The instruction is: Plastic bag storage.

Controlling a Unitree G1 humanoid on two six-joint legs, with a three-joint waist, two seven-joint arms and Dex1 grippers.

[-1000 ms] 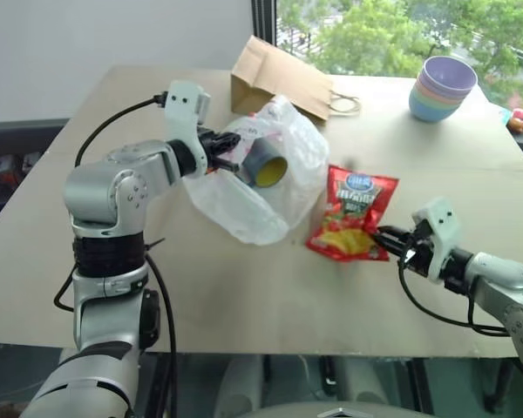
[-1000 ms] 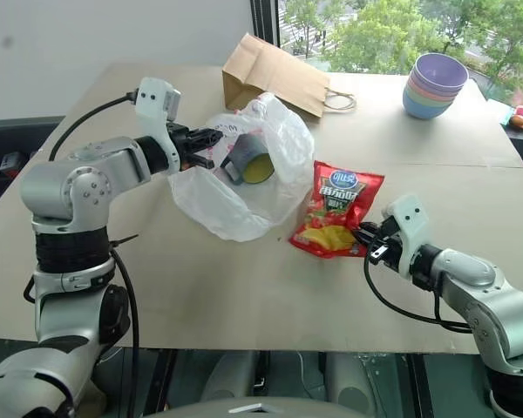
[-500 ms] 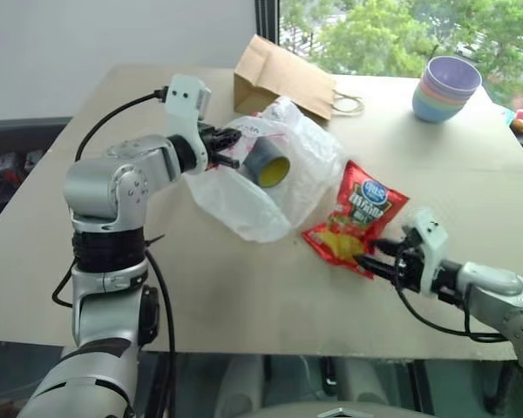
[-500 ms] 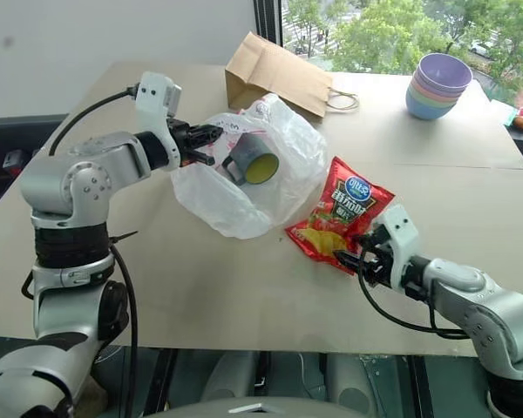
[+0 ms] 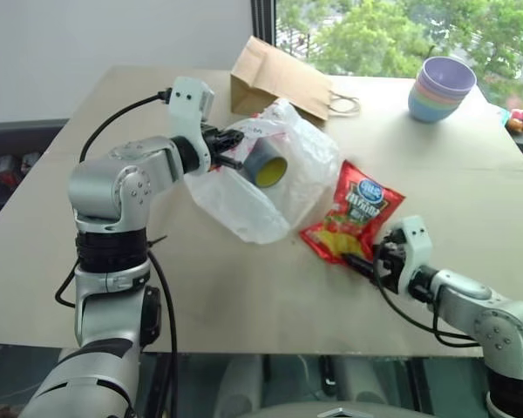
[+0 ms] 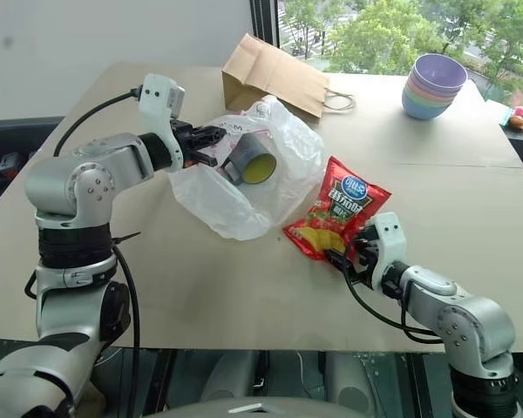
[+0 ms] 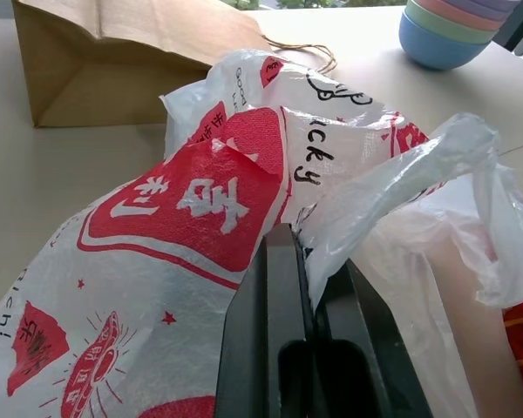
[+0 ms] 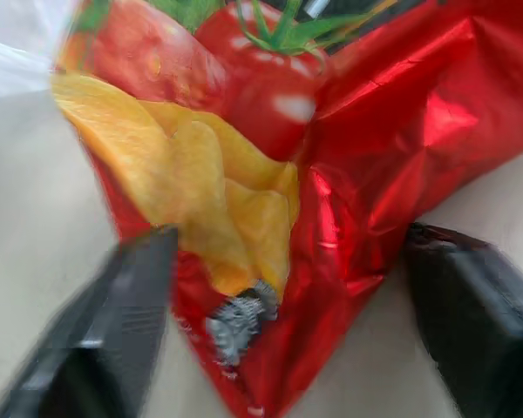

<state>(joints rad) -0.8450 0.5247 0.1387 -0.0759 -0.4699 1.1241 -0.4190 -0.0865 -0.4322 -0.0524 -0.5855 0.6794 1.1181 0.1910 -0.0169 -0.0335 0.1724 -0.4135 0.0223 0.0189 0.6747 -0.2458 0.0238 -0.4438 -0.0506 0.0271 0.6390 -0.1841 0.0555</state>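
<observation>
Table (image 5: 244, 287): bears everything named here.
Plastic bag (image 5: 270, 187): at the table's centre, its 9 o'clock edge pinched in the left gripper (image 5: 229, 148).
Cup: inside the plastic bag, in its upper part.
Paper bag (image 5: 275, 77): at 12 o'clock of the plastic bag, just behind it, lying flat.
Stack of bowls (image 5: 442, 87): at 2 o'clock, well apart, by the far edge.
Snack packet (image 5: 353, 222): at 4 o'clock of the plastic bag, touching its edge.
Right gripper (image 5: 366, 261): at 5 o'clock of the snack packet, fingers (image 8: 126, 313) either side of its near corner.
</observation>
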